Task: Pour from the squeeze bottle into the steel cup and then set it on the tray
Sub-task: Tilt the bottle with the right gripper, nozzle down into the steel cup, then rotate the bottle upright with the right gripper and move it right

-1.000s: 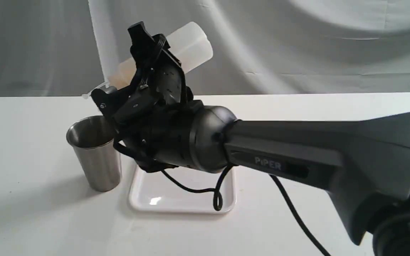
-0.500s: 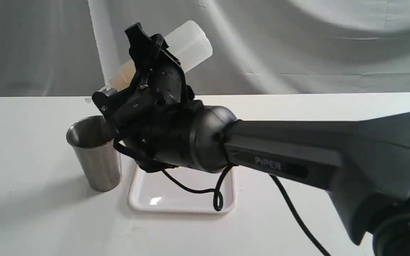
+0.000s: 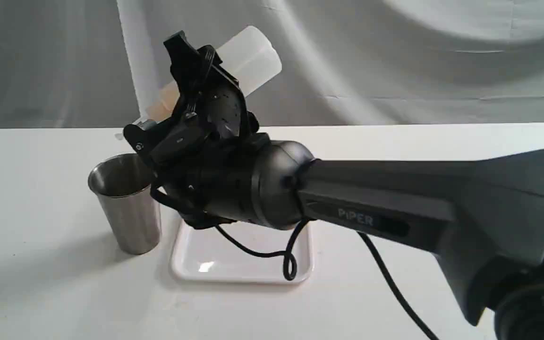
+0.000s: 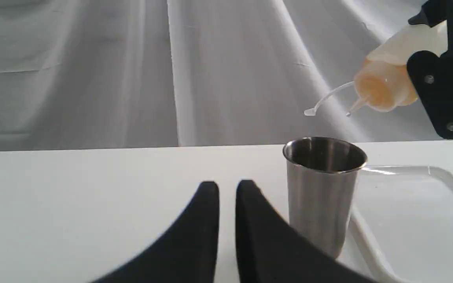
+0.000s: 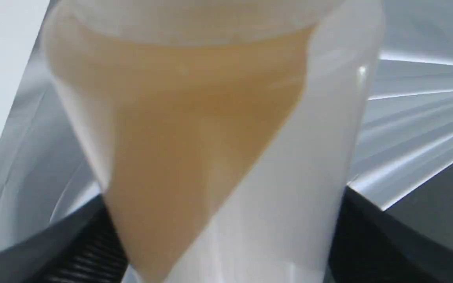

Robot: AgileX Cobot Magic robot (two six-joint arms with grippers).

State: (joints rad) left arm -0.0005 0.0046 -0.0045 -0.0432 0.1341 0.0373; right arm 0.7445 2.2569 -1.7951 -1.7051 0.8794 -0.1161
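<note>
Right hand point(image 3: 161, 94) around one squeeze bottle point(image 3: 253, 56)

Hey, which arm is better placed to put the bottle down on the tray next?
Right. The right hand grips the tilted bottle above the cup, tray just beside. The left hand hangs in the air, shut and empty.

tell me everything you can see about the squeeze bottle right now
The squeeze bottle is a translucent whitish plastic cylinder, held in the air and tilted nozzle-down by the right gripper, which clamps its sides. Amber liquid sits pooled at the shoulder end, toward the pointed nozzle. A thin cap strap dangles beside it. The nozzle hangs above the steel cup without touching it; no stream is visible.
</note>
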